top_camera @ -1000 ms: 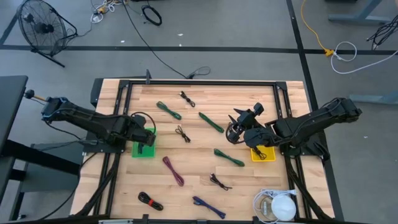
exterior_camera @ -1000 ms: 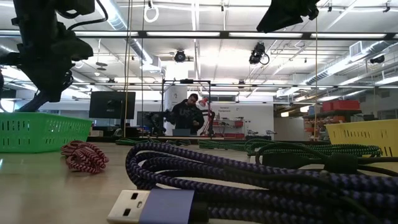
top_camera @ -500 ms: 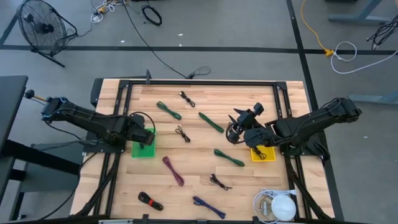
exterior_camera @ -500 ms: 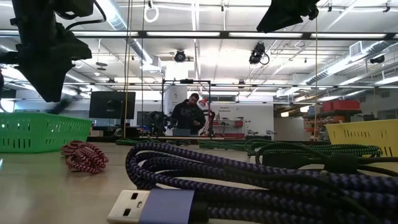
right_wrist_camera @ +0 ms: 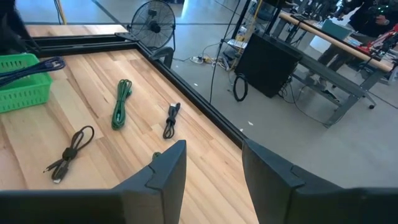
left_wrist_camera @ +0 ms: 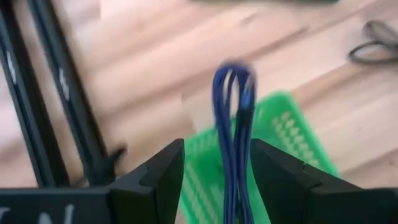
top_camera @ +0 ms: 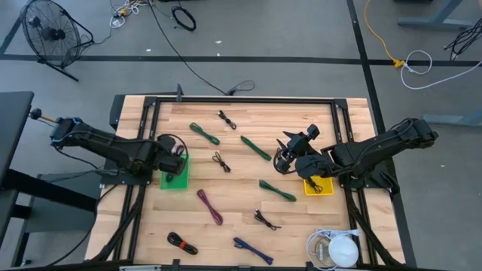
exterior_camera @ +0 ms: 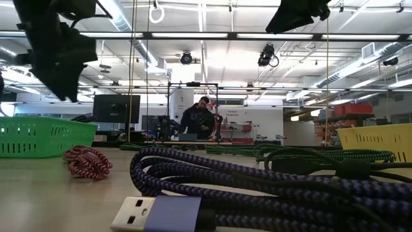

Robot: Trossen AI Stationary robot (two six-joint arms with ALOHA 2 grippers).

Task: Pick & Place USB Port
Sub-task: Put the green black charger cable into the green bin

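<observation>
Release step. Left gripper [left_wrist_camera: 211,180], fingers spread, hovers over the green basket [top_camera: 174,179]; the blue USB cable [left_wrist_camera: 233,124] hangs between them, apparently dropping in. Right gripper [top_camera: 290,159], fingers parted and empty, waits mid-table. Next: retreat upward, clear of the basket rim, toward open tabletop [top_camera: 233,192].

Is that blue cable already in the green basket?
Partly in. The blue cable hangs between the left gripper's spread fingers over the green basket; the right wrist view shows it draped across the rim.
</observation>
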